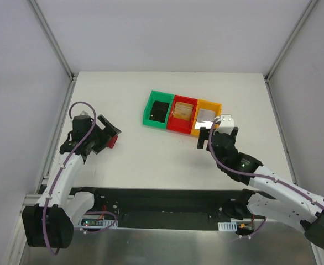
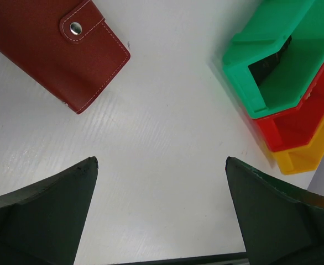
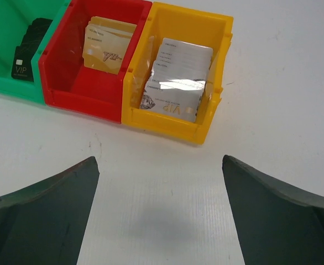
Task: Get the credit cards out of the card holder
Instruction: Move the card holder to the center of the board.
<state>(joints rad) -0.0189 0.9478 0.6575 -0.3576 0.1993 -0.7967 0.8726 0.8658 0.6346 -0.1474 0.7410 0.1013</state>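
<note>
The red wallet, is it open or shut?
Shut: the card holder lies folded flat, its snap tab wrapped over the cover.

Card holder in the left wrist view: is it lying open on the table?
No, the red card holder lies folded shut on the white table, its snap tab across the edge.

The top external camera sits high above and behind the arm bases, facing down and far over the whole table (image 1: 151,165). The left wrist camera is low at the left, close to the card holder (image 2: 57,49), facing right toward the green bin (image 2: 245,72). The right wrist camera looks down and far, close over that bin, the red bin (image 3: 79,99) and the yellow bin (image 3: 162,121). All three views share the bins.
</note>
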